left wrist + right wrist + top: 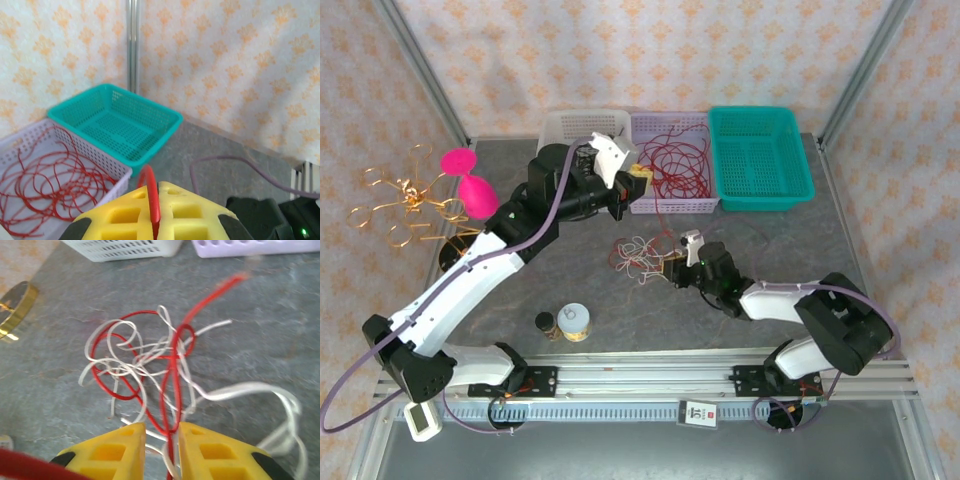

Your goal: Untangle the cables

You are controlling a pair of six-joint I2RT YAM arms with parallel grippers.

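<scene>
A small tangle of red and off-white cables (638, 255) (145, 365) lies on the grey table in front of the baskets. My right gripper (670, 270) (161, 440) sits low at the tangle's near side, jaws apart, with red and white strands running loosely through the gap. My left gripper (638, 178) (154, 200) hangs by the lilac basket (695, 205) (100, 155), shut on a red cable (148, 182) that loops up between its yellow fingers. More red cable (675, 165) (45, 185) lies coiled in that basket, and one red strand (661, 215) trails down toward the tangle.
A teal basket (758, 155) (115, 127) stands right of the lilac one, a white basket (570, 125) (125, 247) to its left. A gold wire ornament (405, 200) and a pink object (470, 185) sit far left. Two small jars (572, 322) stand near the front.
</scene>
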